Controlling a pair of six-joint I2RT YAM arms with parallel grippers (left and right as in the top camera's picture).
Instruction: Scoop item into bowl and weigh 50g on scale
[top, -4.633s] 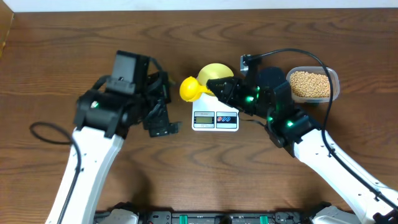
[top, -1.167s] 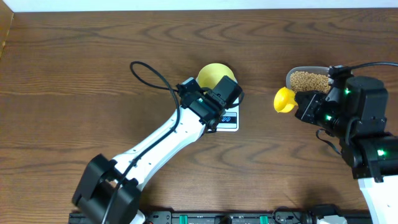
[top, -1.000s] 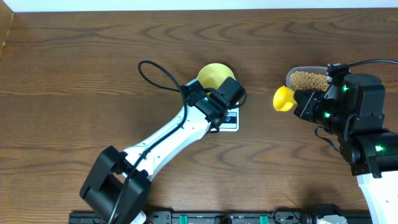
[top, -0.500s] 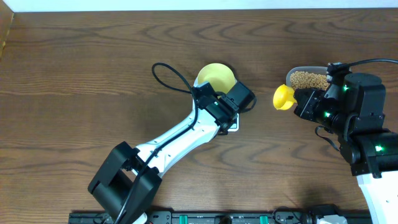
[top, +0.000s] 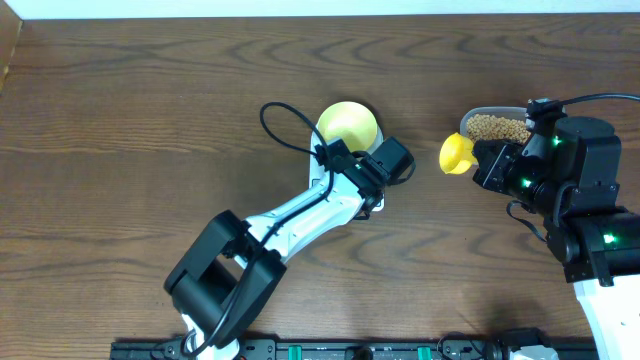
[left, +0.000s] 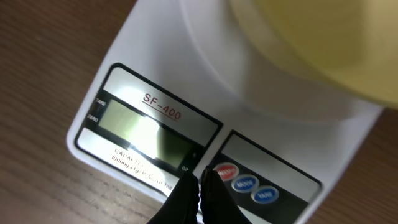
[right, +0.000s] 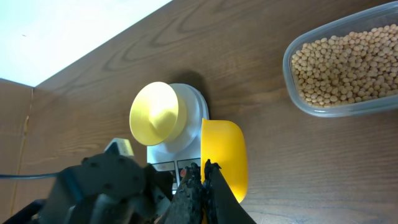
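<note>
Beans (right: 339, 65) are lying at right while the left gripper (left: 200, 186), jaws pressed together, is hovering over buttons (left: 245, 182) of the scale (left: 158, 50), likely to zero the bowl (left: 323, 50).

The table (top: 120, 120) is grained dark wood. The scale (left: 186, 68) is smooth, glossy white plastic. The bowl (top: 347, 124) and scoop (right: 224, 152) look smooth plastic, the tub (right: 336, 112) clear plastic.

Pale-yellow bowl (top: 348, 124) (empty) sits upright on the white scale (left: 155, 62)
</note>
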